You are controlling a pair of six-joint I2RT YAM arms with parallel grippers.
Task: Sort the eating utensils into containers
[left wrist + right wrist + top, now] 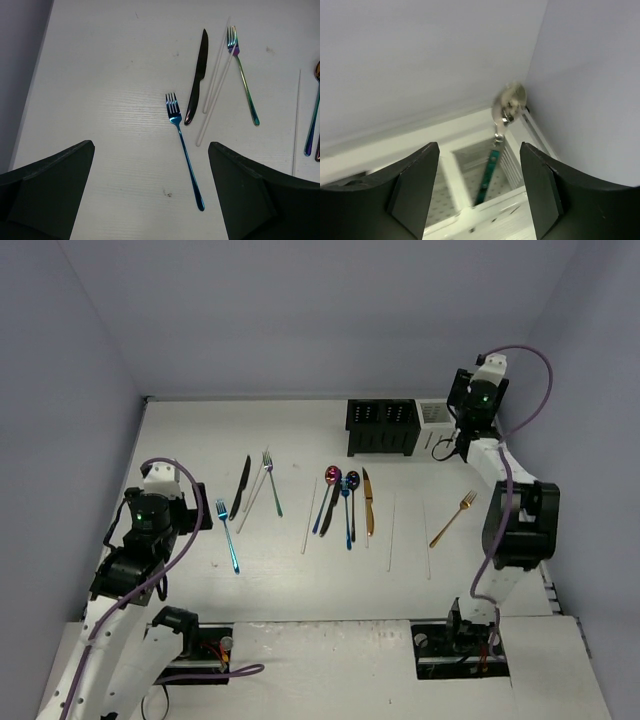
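Note:
Several eating utensils lie in a row on the white table [180, 450]: a blue fork [228, 535] [184, 150], a black knife [240, 486] [197, 80], an iridescent fork [271, 480] [243, 75], white chopsticks [391, 530] [215, 85], spoons [328, 495], a gold knife [368, 502] and a gold fork [453, 517]. The containers, a black caddy [380, 426] and a white caddy [434, 416] [470, 215], stand at the back. My right gripper [462, 422] [479, 150] hovers open over the white caddy. A silver spoon [496, 162], blurred, stands in its right compartment, free of the fingers. My left gripper [188, 524] [151, 150] is open above the blue fork's handle.
Purple walls close in the table at the back and on both sides. The white caddy sits in the back right corner, close to the right wall [590, 75]. Both arm bases [190, 640] stand at the near edge.

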